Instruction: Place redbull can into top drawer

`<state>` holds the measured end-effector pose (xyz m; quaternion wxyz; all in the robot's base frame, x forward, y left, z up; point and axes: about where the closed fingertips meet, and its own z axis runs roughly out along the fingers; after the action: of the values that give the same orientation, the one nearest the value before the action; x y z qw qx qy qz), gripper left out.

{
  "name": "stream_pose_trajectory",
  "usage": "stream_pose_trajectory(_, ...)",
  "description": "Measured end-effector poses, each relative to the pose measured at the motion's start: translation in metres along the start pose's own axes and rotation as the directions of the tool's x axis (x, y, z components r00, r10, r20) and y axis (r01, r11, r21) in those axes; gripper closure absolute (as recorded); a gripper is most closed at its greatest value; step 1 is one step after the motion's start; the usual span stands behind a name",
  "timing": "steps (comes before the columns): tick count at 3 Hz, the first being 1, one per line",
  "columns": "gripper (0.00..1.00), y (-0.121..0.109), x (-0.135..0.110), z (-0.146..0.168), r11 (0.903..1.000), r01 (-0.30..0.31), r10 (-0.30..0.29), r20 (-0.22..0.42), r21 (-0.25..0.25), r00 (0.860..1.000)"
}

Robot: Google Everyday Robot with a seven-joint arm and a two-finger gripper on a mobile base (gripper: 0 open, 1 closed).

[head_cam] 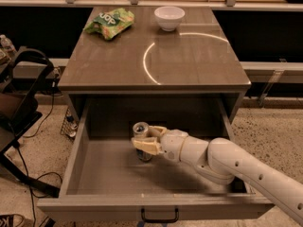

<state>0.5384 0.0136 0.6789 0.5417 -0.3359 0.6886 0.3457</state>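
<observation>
The top drawer (pixel 94 167) is pulled fully open, with its black handle (pixel 159 217) at the front centre. The redbull can (pixel 140 129) stands upright inside it, near the middle of the drawer floor. My gripper (pixel 144 144) reaches in from the right on the white arm (pixel 227 164) and its cream fingers (pixel 147 147) are opening around the can's body. The can's middle is hidden behind the fingers.
On the cabinet top (pixel 189 60) lie a green snack bag (pixel 110 22) at the back left and a white bowl (pixel 169 17) at the back centre. A black chair (pixel 19 103) and cables stand on the floor to the left.
</observation>
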Motion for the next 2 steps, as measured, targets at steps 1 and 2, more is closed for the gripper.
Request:
stream_pose_trajectory(1, 0.29, 0.0010, -0.0003, 0.0009, 1.0000, 0.000, 0.000, 0.000, -0.002, 1.000)
stream_pose_trajectory(2, 0.00, 0.0031, -0.0011, 0.0030, 1.0000, 0.002, -0.002, 0.001, -0.008, 1.000)
